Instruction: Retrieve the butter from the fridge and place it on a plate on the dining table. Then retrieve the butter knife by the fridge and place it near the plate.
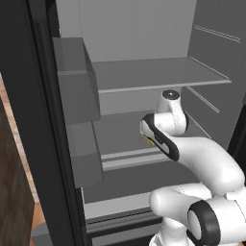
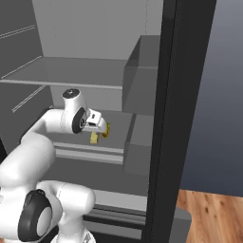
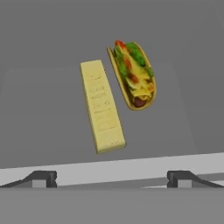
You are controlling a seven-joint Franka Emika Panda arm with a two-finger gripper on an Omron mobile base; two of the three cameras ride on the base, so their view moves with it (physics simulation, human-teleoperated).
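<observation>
The butter (image 3: pixel 102 107), a pale-yellow stick, lies flat on the fridge's (image 2: pixel 166 95) grey middle shelf, its long side running away from the hand. My gripper (image 3: pixel 111 179) hovers above the stick's near end. It is open, its fingertips (image 3: pixel 41 178) are spread wide, and nothing is between them or touching them. From the right base view the butter (image 2: pixel 94 137) peeks out just under the hand. The plate, the dining table and the butter knife are out of view.
A filled taco (image 3: pixel 133 74) lies right beside the butter, a narrow gap apart. An upper shelf (image 1: pixel 153 72) hangs over the arm. Door bins (image 1: pixel 77 81) flank the opening on the left, and another bin (image 2: pixel 142 71) stands on the right.
</observation>
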